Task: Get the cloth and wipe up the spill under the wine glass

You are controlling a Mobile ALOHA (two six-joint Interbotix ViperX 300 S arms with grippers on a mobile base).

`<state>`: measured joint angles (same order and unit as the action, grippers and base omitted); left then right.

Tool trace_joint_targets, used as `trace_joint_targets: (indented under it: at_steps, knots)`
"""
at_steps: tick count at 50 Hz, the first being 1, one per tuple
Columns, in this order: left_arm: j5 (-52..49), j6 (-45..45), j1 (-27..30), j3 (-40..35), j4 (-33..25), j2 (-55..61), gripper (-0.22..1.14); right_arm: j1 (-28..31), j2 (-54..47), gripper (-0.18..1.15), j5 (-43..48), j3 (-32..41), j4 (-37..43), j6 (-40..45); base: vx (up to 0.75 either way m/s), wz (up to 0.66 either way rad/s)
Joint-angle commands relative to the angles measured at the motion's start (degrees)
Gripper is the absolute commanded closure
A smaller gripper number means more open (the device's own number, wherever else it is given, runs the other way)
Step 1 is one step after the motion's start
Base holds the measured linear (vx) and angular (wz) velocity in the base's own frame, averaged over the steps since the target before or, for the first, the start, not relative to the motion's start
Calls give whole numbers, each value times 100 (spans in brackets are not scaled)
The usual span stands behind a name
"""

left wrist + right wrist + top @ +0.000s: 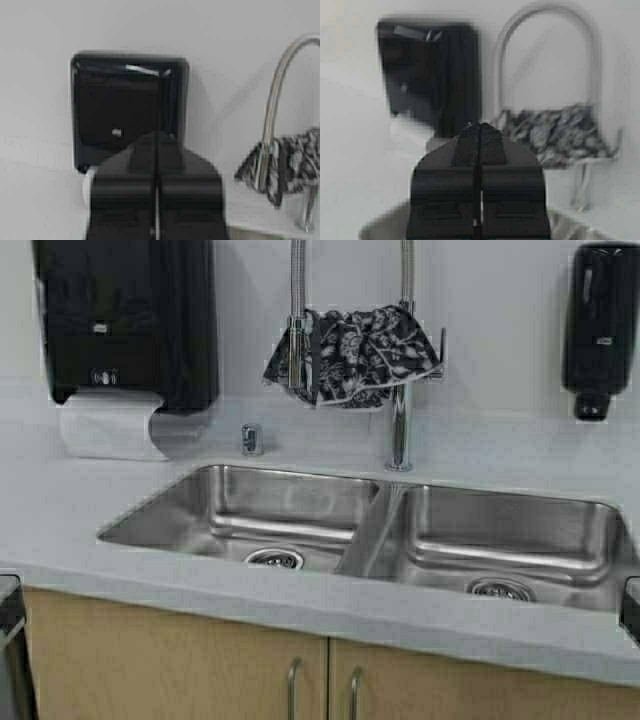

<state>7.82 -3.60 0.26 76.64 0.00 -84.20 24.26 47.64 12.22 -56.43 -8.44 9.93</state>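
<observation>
Both grippers, left gripper (156,200) and right gripper (479,200), sit closed short of the faucet (400,430), where the cloth (355,355) hangs draped, so your grab can snag it there.

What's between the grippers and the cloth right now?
Nothing visible. The cloth hangs draped over the faucet behind the sink, with open space in front of it. Left gripper and right gripper are both shut and held back, short of the sink. No wine glass is in view.
</observation>
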Motion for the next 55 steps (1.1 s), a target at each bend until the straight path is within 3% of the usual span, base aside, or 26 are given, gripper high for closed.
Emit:
trace_joint_targets:
  at_steps: [1,24,39,51,55]
  knots:
    - [-9,-18,0,-53,-44,-53,89,123,-598,92,352,193,-9,-9,25,3]
    - [18,-44,0,-79,-141,-53,89,325,-2733,85,1916,70,-9,53,20,6]
    - [26,-44,0,-53,-167,-88,89,325,-3858,55,2900,-44,-9,62,16,5]
    - [35,-44,9,-35,-193,-97,89,325,-4904,13,3489,114,-9,70,11,4]
    - [35,-44,0,-35,-193,-97,89,325,-5247,4,3683,211,-9,70,9,2]
